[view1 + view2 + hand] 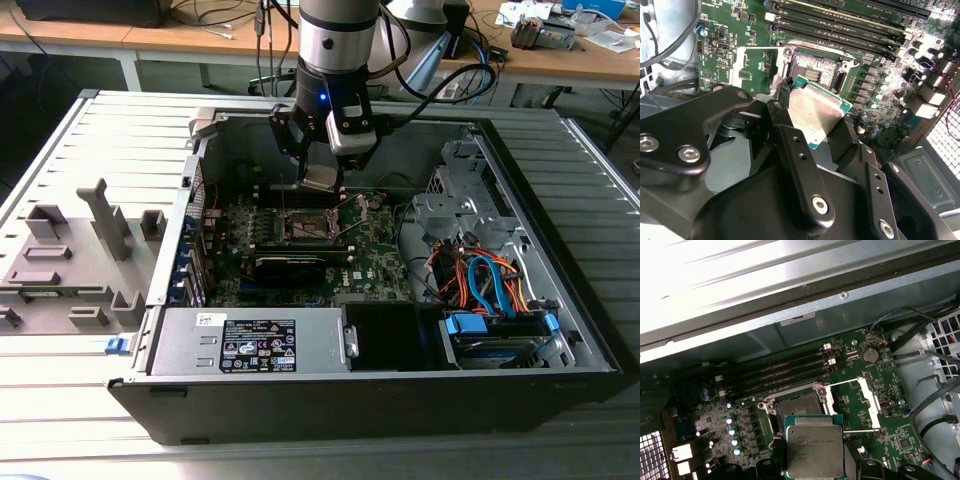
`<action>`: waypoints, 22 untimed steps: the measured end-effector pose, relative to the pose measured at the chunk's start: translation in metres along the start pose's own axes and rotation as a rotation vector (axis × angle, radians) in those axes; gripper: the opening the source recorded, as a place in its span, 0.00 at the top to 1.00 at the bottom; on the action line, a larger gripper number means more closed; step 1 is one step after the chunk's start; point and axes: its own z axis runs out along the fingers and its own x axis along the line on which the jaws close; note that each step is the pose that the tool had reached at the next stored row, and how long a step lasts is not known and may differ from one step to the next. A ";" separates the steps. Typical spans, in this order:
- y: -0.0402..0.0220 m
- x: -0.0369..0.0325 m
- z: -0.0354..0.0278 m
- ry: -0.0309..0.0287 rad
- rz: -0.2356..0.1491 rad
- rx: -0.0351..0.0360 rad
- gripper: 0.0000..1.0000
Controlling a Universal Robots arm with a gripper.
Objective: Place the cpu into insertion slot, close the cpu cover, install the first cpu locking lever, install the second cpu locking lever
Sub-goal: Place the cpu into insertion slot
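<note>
My gripper [322, 172] hangs inside the open computer case, shut on the cpu [320, 184]. The cpu [815, 112] is a flat square chip with a silvery top and green edge, pinched between the black fingers [778, 114]. It hovers, tilted, just above and beside the insertion slot [815, 74], whose dark square centre lies bare. In the first wrist view the cpu [814, 450] overlaps the near edge of the insertion slot [796, 407]. The cpu cover [871, 405] is swung open to one side of the slot, also seen as the pale cpu cover [752, 60].
Long black memory slots [840, 20] run beside the socket. A grey power supply [250, 342] fills the case's front, and drive bays with orange and blue cables [490, 285] sit at the exterior view's right. A grey fixture [70, 260] stands outside, at the exterior view's left.
</note>
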 end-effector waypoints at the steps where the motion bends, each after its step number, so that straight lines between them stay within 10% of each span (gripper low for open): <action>1: 0.0000 0.0000 0.0000 -0.0002 0.002 0.0000 0.45; 22: 0.0000 0.0000 0.0001 -0.0023 0.036 -0.0006 0.45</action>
